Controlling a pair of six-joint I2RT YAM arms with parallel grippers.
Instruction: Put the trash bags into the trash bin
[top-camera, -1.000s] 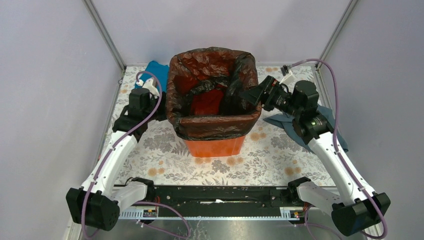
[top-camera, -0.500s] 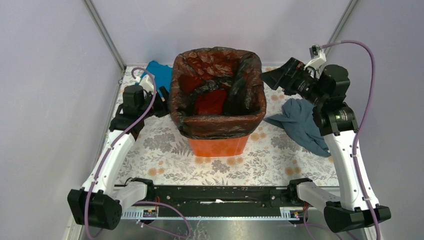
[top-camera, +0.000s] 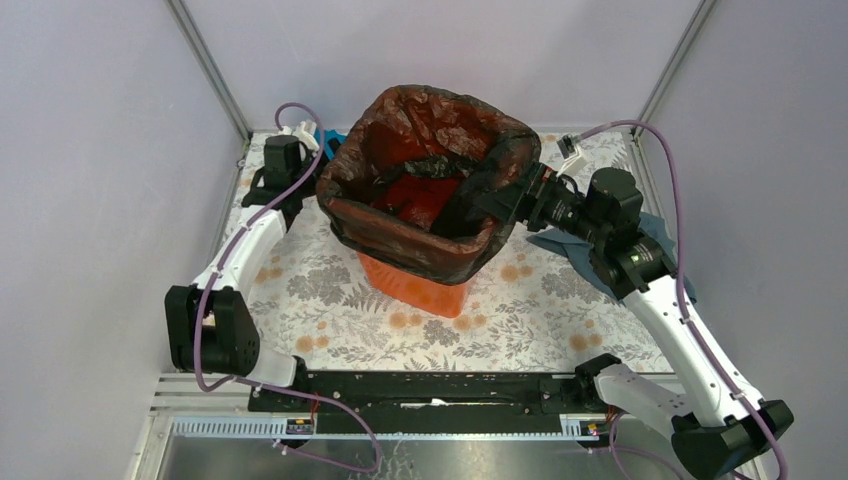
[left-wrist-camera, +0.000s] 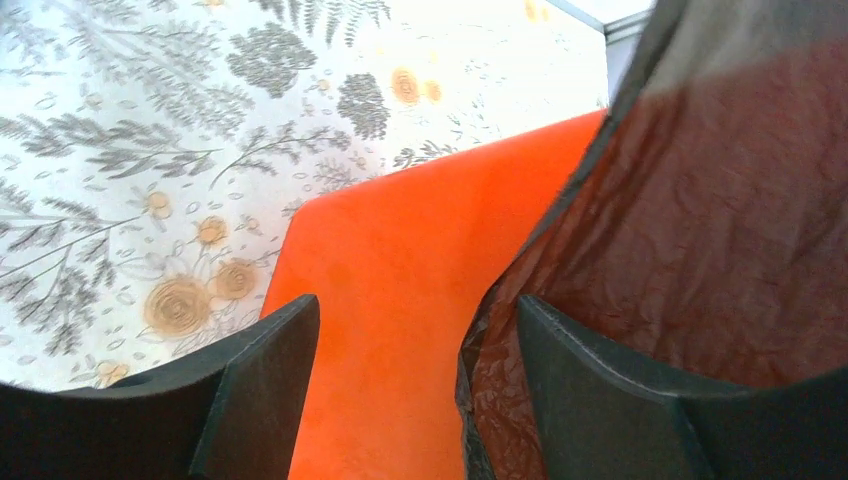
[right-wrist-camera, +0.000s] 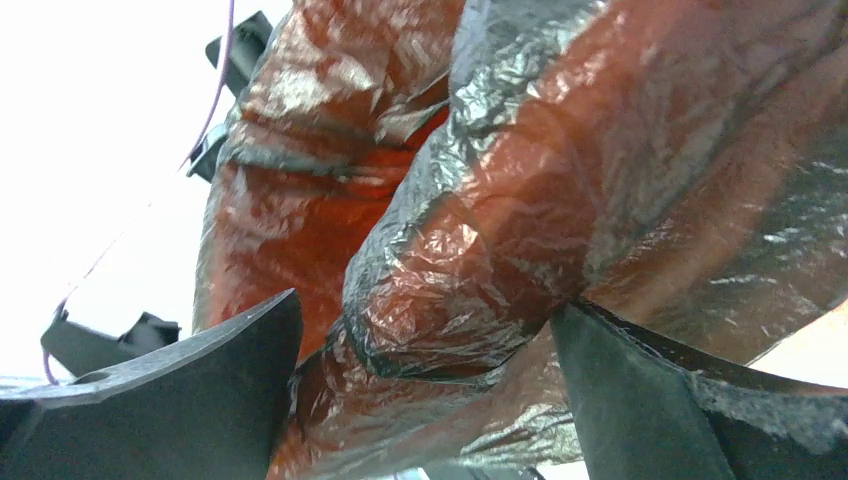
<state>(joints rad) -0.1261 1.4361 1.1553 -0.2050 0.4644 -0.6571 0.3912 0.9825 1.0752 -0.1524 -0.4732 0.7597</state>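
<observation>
The orange trash bin (top-camera: 420, 287) stands turned at an angle on the table. The shiny black trash bag (top-camera: 432, 118) lines it and is folded over the rim all round. My right gripper (top-camera: 507, 200) is at the bin's right rim; in the right wrist view its jaws (right-wrist-camera: 425, 300) are open on either side of the bag-covered rim roll (right-wrist-camera: 470, 270). My left gripper (left-wrist-camera: 415, 310) is open against the bin's left side, with the bare orange wall (left-wrist-camera: 390, 300) and the bag's hanging edge (left-wrist-camera: 640, 260) between its fingers.
A grey-blue cloth (top-camera: 563, 246) lies on the floral table (top-camera: 540, 310) under my right arm. A teal cloth (top-camera: 328, 137) peeks out behind the bin at the back left. Walls and metal posts close in the table on three sides.
The bin has turned on the table. My right gripper came back down from the upper right to the bin's right rim. My left arm reached farther back along the bin's left side.
</observation>
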